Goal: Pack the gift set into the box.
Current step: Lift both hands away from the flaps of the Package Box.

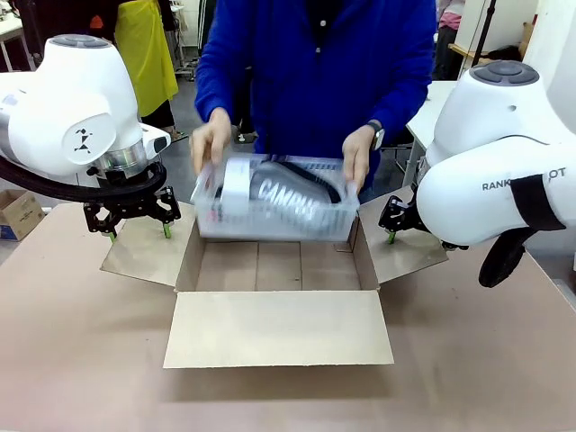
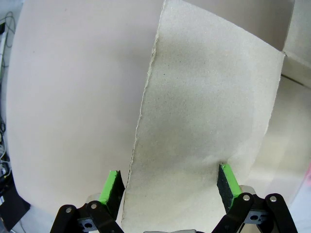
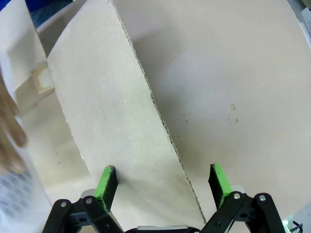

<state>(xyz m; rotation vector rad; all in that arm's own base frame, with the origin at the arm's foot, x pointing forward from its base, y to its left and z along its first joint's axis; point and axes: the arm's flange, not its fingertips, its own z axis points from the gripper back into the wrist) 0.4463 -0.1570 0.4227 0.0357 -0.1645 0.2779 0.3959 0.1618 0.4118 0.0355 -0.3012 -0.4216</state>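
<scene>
The left pincer is spread wide, empty, its green pads pointing down over the left side flap. In the left wrist view that flap's torn edge runs up between the pads, and I cannot tell whether they press on the card or hang just above it. The right pincer is likewise wide and empty over the right side flap, with the flap's edge between its pads in the right wrist view. Between them the box stands open on the table, all four flaps splayed outward. The gift set is at the box's far wall, tilted and not yet down inside, gripped by one hand of the person at one end and the other hand at the other. The step in hand looks like lowering it in. The next move probably calls for both side flaps to lie out of the way until the basket sits flat on the box floor.
</scene>
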